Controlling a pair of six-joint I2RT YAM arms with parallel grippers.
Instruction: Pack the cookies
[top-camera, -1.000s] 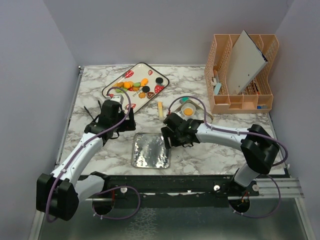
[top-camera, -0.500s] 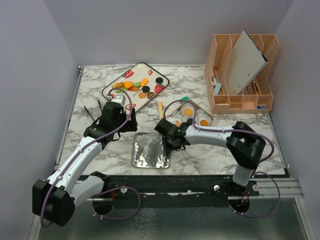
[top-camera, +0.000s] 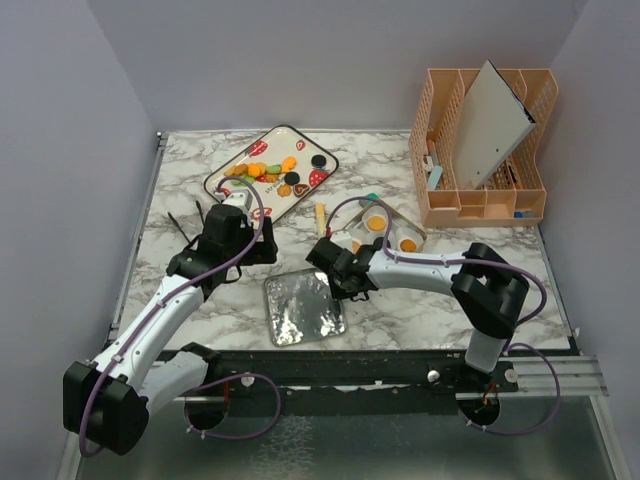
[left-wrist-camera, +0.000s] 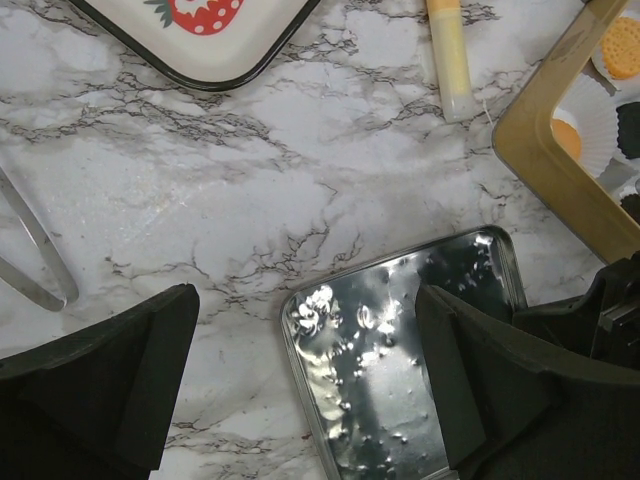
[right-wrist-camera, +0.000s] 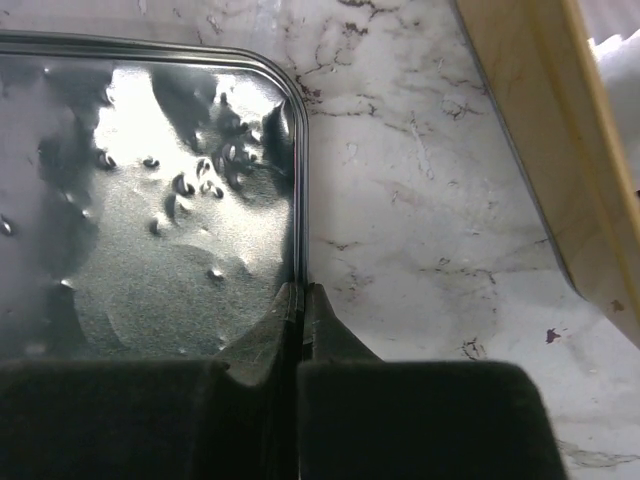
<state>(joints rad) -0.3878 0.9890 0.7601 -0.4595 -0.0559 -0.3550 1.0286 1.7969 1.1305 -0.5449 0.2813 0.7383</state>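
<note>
Right gripper (right-wrist-camera: 302, 295): clenched on the right-hand rim of the silver tin (right-wrist-camera: 150, 200), at lower centre of the overhead view.
Left gripper (left-wrist-camera: 300, 390): jaws spread wide, holding nothing, over the tin's upper-left corner.
Cookies (top-camera: 262, 171): mostly heaped on the strawberry tray (top-camera: 278, 140), upper centre-left. A few sit in paper cups (left-wrist-camera: 590, 130) inside the gold metal box.
Tin: flat on the marble table (top-camera: 420, 310), lying askew.
</note>
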